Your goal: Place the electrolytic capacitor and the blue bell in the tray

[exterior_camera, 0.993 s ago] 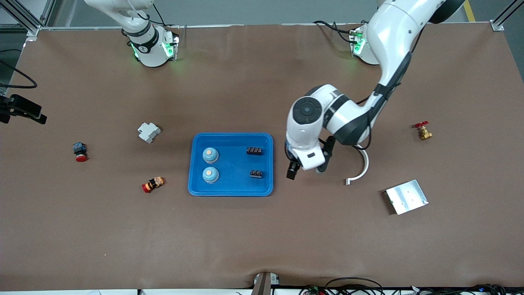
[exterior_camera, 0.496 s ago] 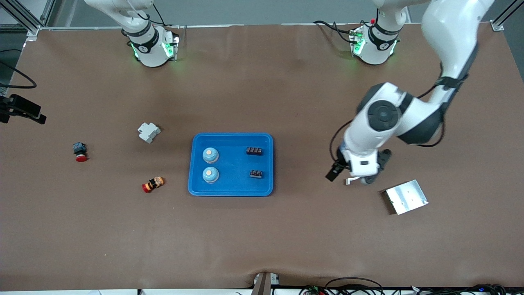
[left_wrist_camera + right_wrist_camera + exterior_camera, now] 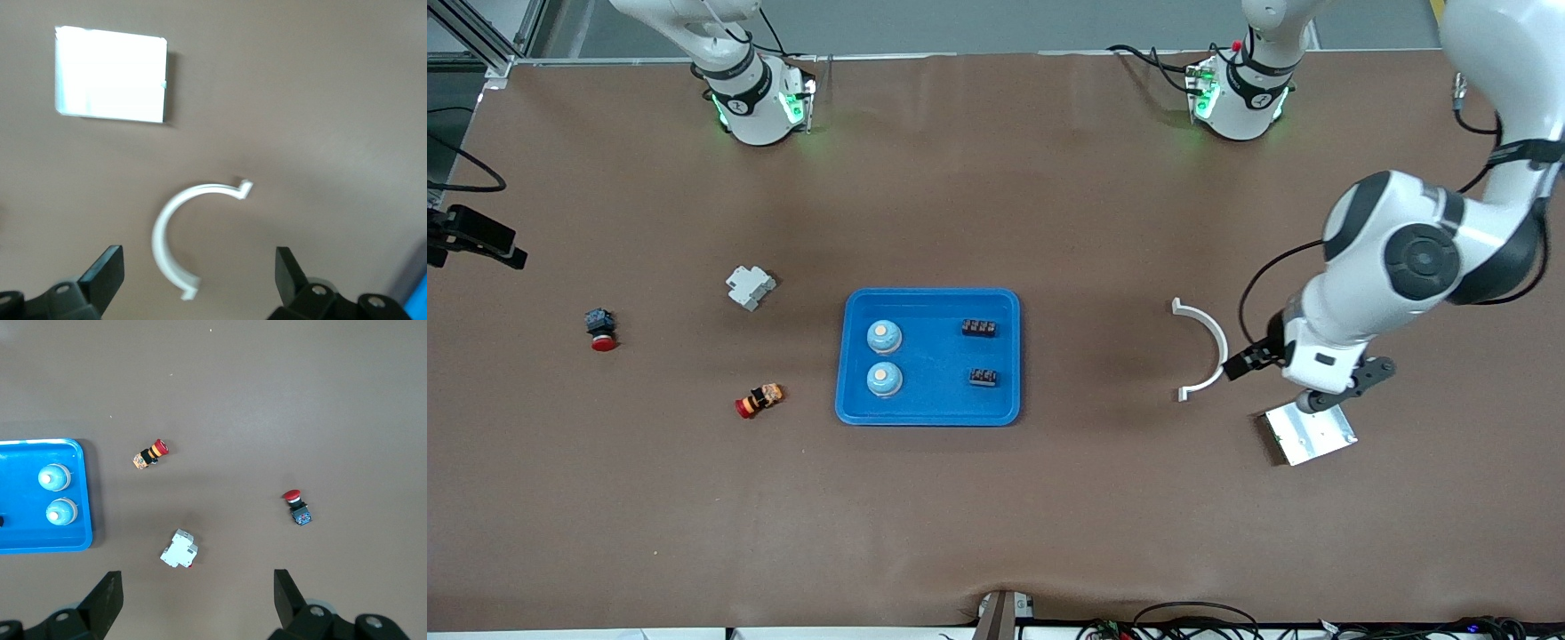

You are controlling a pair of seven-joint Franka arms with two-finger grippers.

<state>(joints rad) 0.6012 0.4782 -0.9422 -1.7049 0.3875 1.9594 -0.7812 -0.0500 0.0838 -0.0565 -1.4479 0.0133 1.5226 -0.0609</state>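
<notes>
Bells (image 3: 884, 336) sit in tray (image 3: 930, 415); hands open.

A wide table (image 3: 996, 516) fills the front view, and a smooth brown mat covers all its top. Along its upper edge a grey floor is seen, with silver aluminium frame posts (image 3: 480, 36) at the corners and a yellow line on the floor near one corner. At the lower edge, some cables (image 3: 1192, 618) lie, and the light is even and soft.

glossy white arms, black joints, cables
</notes>
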